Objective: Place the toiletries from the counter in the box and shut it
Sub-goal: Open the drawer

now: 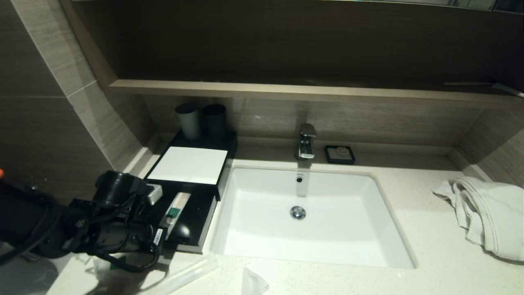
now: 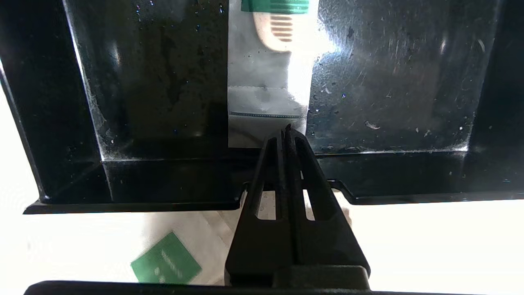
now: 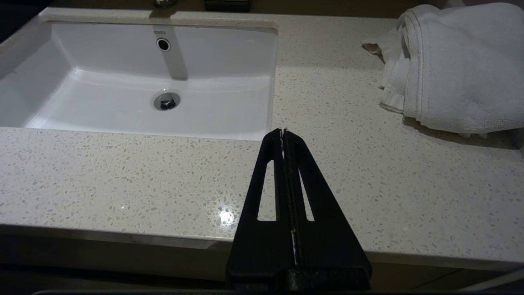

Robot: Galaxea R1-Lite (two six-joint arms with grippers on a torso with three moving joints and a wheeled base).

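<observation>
Drawer [image 1: 192, 229] of the box [image 1: 188, 166] is standing pulled out toward me, w/ one long packet [image 1: 175, 213] lying inside, green band across it; in my left wrist view that packet [image 2: 266, 90] is showing a comb through the wrapper. My left pincer [image 2: 288, 130] is hovering clenched, nothing in it, tips over the drawer's front wall [image 2: 163, 180] right by the notch, pointing at the packet's near end. Can't tell if the tips are touching the packet. In the head view my left arm is sitting low at the left, over the drawer's front corner, pincer itself hidden behind the wrist. More packets are lying on the desk [image 1: 368, 282] in front of the drawer: a long clear one [image 1: 184, 274], a small one [image 1: 251, 282] near the edge, and a pouch w/ a green square [image 2: 166, 264] just under my wrist. My right pincer [image 3: 283, 133] is idling clenched & empty above the desk [image 3: 123, 172], between sink [image 3: 143, 82] and towel [image 3: 458, 65].
</observation>
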